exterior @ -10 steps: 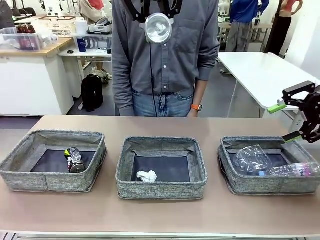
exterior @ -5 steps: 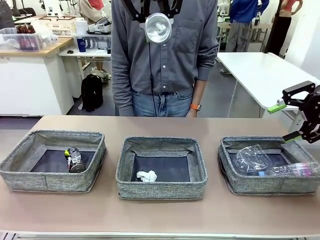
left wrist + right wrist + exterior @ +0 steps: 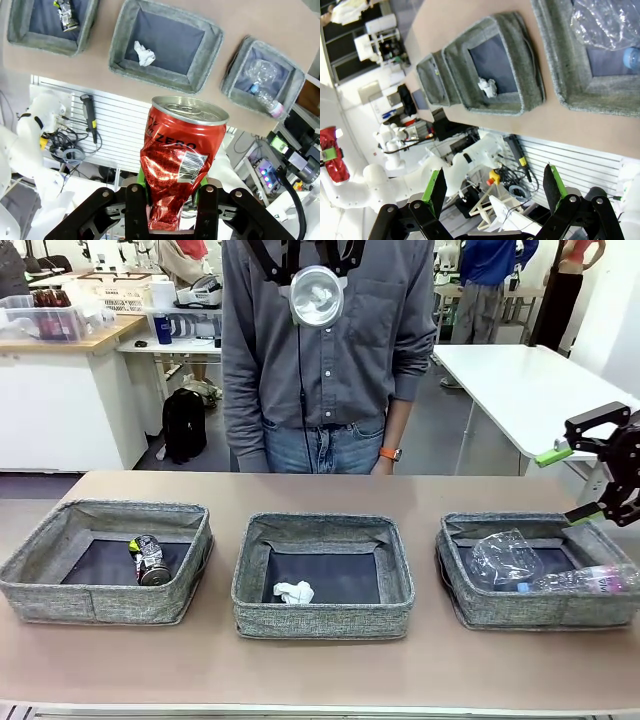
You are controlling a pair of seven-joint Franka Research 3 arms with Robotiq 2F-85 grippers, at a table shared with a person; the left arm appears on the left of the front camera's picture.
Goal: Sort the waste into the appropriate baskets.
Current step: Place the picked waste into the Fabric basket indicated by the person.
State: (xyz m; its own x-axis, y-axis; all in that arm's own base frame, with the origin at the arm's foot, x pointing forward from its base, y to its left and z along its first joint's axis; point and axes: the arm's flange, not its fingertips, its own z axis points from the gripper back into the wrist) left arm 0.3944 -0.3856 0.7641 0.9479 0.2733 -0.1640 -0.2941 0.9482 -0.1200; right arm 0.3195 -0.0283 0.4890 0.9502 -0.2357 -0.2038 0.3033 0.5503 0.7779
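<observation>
Front view: nothing has shifted over the last second, right gripper [image 3: 585, 485] holding wide open and empty above the right basket [image 3: 545, 615]; left wrist view: left gripper [image 3: 172, 200] stays clamped on the red can [image 3: 180, 160], high over the desk [image 3: 100, 85], so its drop remains outstanding.

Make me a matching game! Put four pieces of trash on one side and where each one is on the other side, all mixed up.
Things:
1. dented red can
2. small white paper wad
3. dark drink can
4. clear plastic bottle

Places:
A. in the left basket
B. held in the left gripper
C. in the right basket, beside the clear plastic bag
D. in the middle basket

Pairs: 1-B, 2-D, 3-A, 4-C
</observation>
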